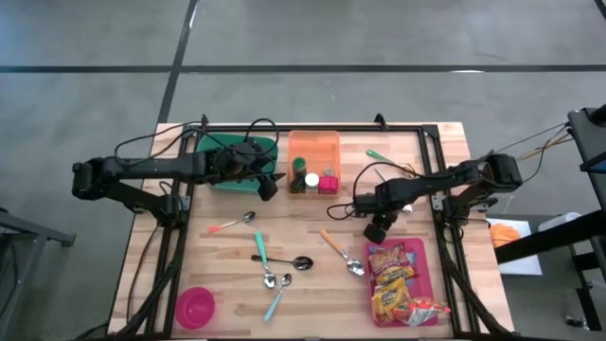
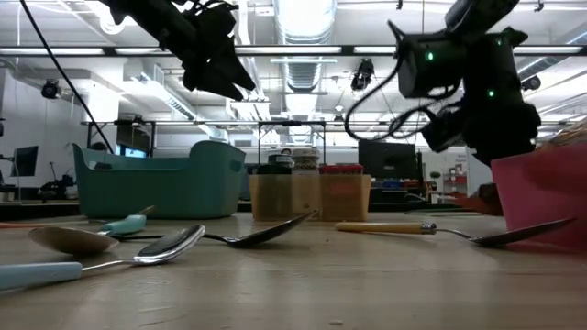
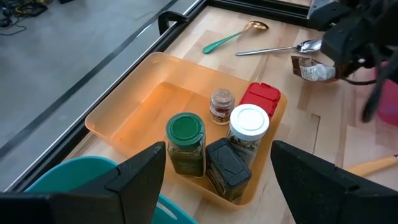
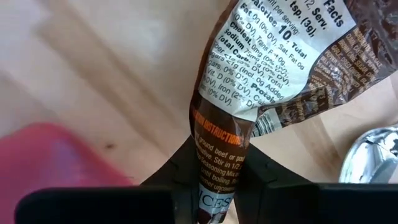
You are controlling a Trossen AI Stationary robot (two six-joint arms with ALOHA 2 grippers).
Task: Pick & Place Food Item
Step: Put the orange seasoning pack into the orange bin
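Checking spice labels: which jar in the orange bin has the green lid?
The tall jar with dark contents, at the front beside the black-lidded jar. The others have white, red and brown tops.

even bright overhead light, glaring ceiling strips (image 2: 303, 50) in the low view, wrist close-up soft.

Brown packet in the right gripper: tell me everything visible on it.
The brown packet is a crinkled foil-like pouch with a white nutrition panel and an orange instructions strip. The right gripper pinches its lower end between shut fingers, low over the wooden table, near the pink tray of snacks.
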